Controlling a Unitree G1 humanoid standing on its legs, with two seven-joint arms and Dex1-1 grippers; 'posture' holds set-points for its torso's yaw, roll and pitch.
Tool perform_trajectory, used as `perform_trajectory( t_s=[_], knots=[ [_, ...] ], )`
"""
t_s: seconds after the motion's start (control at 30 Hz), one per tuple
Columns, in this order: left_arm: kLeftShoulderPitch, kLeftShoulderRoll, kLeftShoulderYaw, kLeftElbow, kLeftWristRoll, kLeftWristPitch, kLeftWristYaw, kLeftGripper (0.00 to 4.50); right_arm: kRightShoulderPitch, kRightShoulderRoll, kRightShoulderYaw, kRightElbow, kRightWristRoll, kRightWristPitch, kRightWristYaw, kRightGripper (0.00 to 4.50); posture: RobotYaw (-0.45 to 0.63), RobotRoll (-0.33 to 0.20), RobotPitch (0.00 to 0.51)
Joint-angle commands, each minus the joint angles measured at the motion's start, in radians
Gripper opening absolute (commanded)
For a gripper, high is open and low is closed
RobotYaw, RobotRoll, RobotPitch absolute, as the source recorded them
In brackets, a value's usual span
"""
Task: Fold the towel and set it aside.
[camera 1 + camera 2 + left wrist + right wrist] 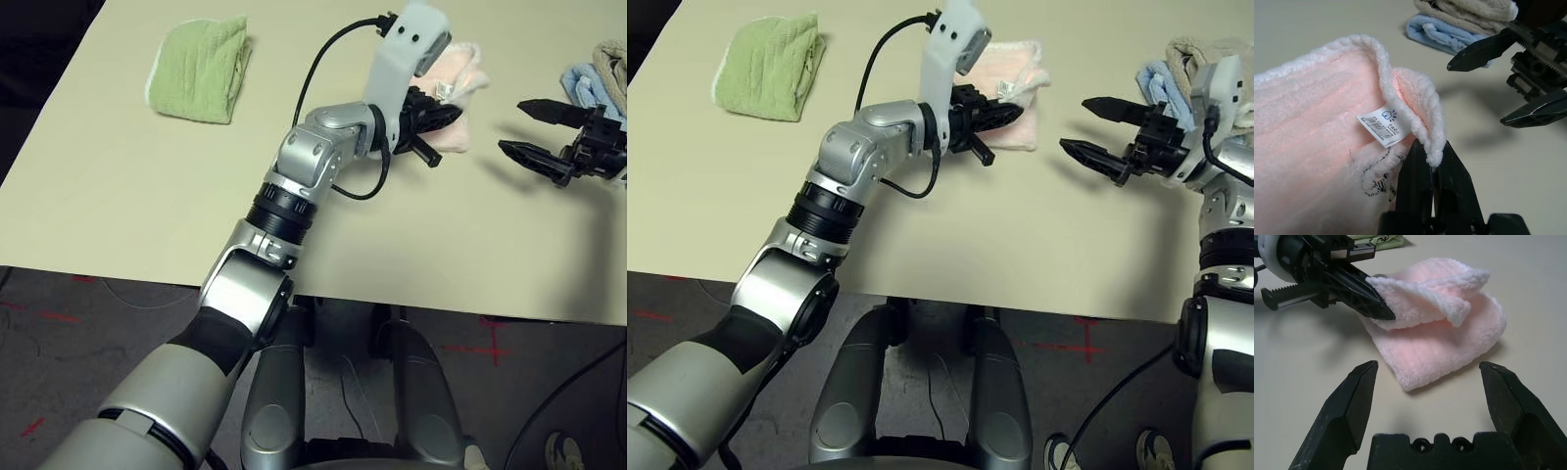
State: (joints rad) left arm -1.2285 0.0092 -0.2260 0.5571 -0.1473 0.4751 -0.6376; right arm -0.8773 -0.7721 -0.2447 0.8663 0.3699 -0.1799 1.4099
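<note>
Left eye view: the towel (458, 98) is lying on the counter (118, 196), right of the green towel (199, 70). Left wrist view: its edge is being pinched by the left gripper (1432, 164). Right wrist view: the right gripper (1430, 377) is being held wide beside the towel.

The left arm reaches forward across the middle, its forearm slanting toward the right. The left tool (1004, 110) points level, its two black fingers (1422, 191) pressed together on a fold of the towel (1440, 333). The right tool (1095, 127) points back toward the left tool, well apart from it, fingers (1347, 406) spread wide and gripping nothing.
</note>
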Motion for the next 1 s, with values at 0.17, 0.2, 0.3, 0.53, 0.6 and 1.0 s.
perform_trajectory(
  t_s=[0.17,0.2,0.3,0.53,0.6,1.0],
  knots=[
    [0.015,-0.029,-0.044,0.068,0.067,-0.085,-0.039,0.04,-0.002,-0.003,0.009,0.002,-0.017,0.002,0.001,4.50,0.01,0.000,0.378],
    [0.013,-0.034,-0.042,0.077,0.070,-0.089,-0.037,0.04,-0.001,-0.002,0.009,0.001,-0.018,0.002,0.001,4.50,0.01,0.000,0.378],
    [0.003,-0.055,-0.029,0.100,0.070,-0.088,-0.033,0.04,-0.001,0.001,0.010,0.002,-0.021,0.002,0.001,4.50,0.01,0.000,0.380],
    [-0.036,-0.103,0.082,0.078,-0.027,0.027,-0.048,2.06,-0.001,0.002,0.011,0.006,-0.027,-0.001,0.000,4.50,0.01,0.000,0.380],
    [-0.058,-0.092,0.119,0.057,-0.069,0.088,-0.071,2.80,-0.003,0.003,0.012,0.012,-0.031,-0.003,-0.001,4.50,0.01,0.000,0.380],
    [-0.170,0.139,0.185,-0.076,-0.153,0.222,-0.210,4.44,-0.045,0.004,0.008,0.071,-0.037,-0.011,-0.001,4.50,0.02,0.000,0.376]
  ],
)
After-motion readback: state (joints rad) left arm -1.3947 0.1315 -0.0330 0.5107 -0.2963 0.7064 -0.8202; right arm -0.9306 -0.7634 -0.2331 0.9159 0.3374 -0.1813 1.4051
